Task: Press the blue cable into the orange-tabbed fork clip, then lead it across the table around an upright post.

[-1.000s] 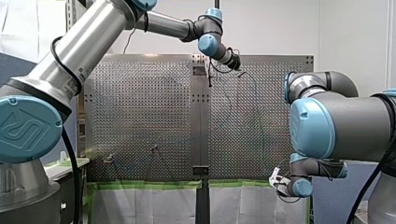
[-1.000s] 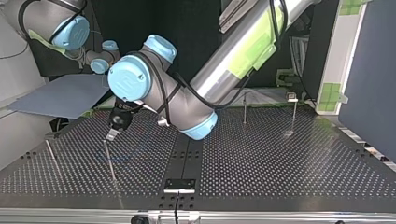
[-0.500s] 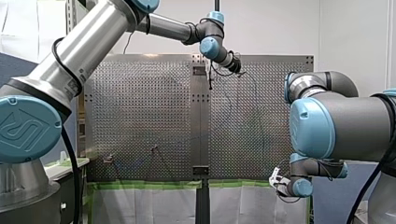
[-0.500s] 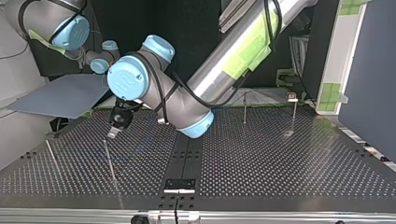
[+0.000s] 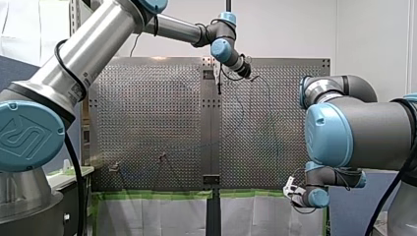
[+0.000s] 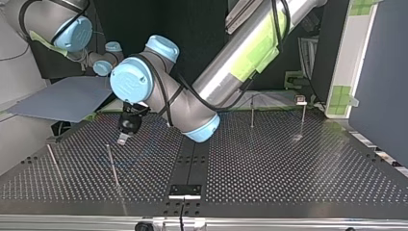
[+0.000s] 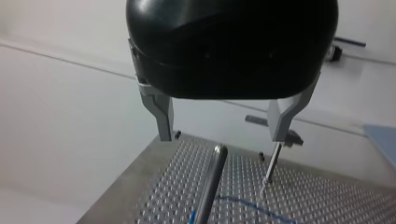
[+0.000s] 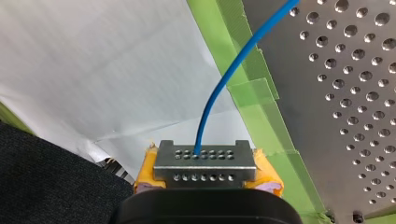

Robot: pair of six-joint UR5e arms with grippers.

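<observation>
Blue cable (image 8: 224, 88) lies on green-taped perforated table (image 8: 327, 121); wall (image 5: 295, 29) seemingly white.

A perforated metal tabletop (image 6: 288, 163) carries thin upright posts (image 6: 112, 166), two at the top view's left, two towards its right. A blue cable (image 7: 247, 205) lies on it; green tape (image 8: 254, 91) lines one edge.
</observation>
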